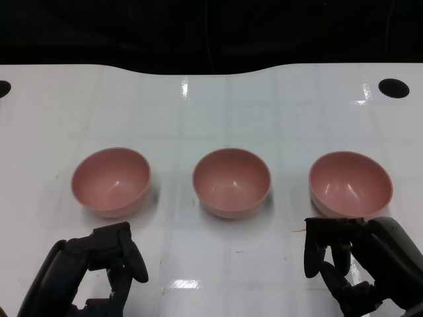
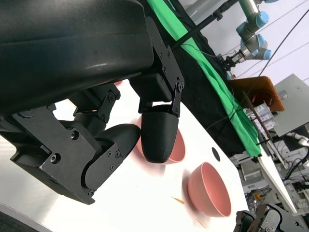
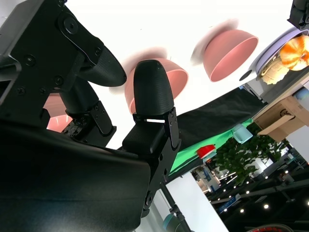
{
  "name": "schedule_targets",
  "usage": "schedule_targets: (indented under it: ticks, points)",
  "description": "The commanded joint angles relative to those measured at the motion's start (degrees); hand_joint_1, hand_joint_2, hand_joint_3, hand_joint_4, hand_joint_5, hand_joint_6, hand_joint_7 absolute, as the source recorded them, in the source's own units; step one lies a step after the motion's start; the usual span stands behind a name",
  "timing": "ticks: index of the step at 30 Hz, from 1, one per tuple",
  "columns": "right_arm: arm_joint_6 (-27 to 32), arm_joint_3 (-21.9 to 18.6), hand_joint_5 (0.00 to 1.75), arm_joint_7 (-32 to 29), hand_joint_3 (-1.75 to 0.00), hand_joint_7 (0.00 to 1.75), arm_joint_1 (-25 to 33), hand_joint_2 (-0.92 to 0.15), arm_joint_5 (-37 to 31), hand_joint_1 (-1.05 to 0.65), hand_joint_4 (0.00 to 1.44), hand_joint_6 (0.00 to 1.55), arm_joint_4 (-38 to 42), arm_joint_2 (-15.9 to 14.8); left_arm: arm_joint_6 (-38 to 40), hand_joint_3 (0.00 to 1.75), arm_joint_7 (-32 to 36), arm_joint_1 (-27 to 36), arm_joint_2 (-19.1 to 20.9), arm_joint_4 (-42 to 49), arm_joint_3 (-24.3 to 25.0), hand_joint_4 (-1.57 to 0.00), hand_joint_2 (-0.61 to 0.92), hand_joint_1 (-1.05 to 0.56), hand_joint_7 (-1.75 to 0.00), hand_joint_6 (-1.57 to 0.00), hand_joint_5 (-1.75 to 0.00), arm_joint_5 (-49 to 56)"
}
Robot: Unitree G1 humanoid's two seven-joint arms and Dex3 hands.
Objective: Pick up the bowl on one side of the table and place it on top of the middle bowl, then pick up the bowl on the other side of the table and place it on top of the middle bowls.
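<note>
Black fingers (image 1: 125, 254) of the left hand (image 1: 109, 264) curled loosely, apart from one another, clasping nothing and touching no bowl; in the left wrist view, fingertips (image 2: 157, 137) hanging free above the white table (image 1: 218, 112). Just beyond those fingertips, the left bowl (image 1: 111, 181), pink, upright, nothing inside. Not quite touching, a narrow strip of table between.

Fingers (image 1: 317, 247) of the right hand (image 1: 347, 257) likewise spread and bent downward, empty, tips well above the table surface; in the right wrist view, one rounded fingertip (image 3: 152, 89) and a second finger (image 3: 104, 67) held well apart with only air between. Immediately ahead of these fingers, the right bowl (image 1: 351, 184), pink, upright, empty, its near wall just beside the fingers; contact cannot be told.

Between the two hands and farther out, the middle bowl (image 1: 232, 181), pink, upright, empty, with nothing stacked on it. All three bowls in one row, well apart from each other, each standing alone on the table.

Past the bowls, two dark round holes (image 1: 394, 88) near the table's far corners, then a black backdrop (image 1: 211, 30).
</note>
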Motion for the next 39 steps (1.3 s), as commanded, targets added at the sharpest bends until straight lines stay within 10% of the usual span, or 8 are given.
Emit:
schedule_targets:
  ticks: [1, 24, 39]
  points:
    - [0.23, -0.60, 1.75, -0.12, -1.65, 1.52, 0.11, -0.12, 0.49, -0.04, 0.95, 0.85, -0.20, -0.51, -0.02, 1.40, -0.48, 0.22, 1.10, -0.24, 0.39, -0.87, 0.38, -0.10, -1.55, -0.79, -1.71, -0.43]
    - [1.43, -0.58, 1.75, -0.62, -1.62, 1.43, 0.26, -0.12, 0.09, -0.04, 0.92, 0.83, -0.75, 0.00, -0.16, 1.44, 0.12, 0.02, 1.08, 0.11, 0.39, -0.87, 0.36, -0.10, -1.53, -0.80, -1.72, 0.59]
    - [2.23, -1.74, 1.25, -6.96, -0.90, 0.60, -1.37, -0.42, -3.33, -0.14, 0.70, 0.81, 0.28, 1.09, 0.10, 1.42, -0.15, 0.03, 1.10, -0.04, 0.40, -0.87, 0.37, -0.10, -1.54, -0.80, -1.71, 0.03]
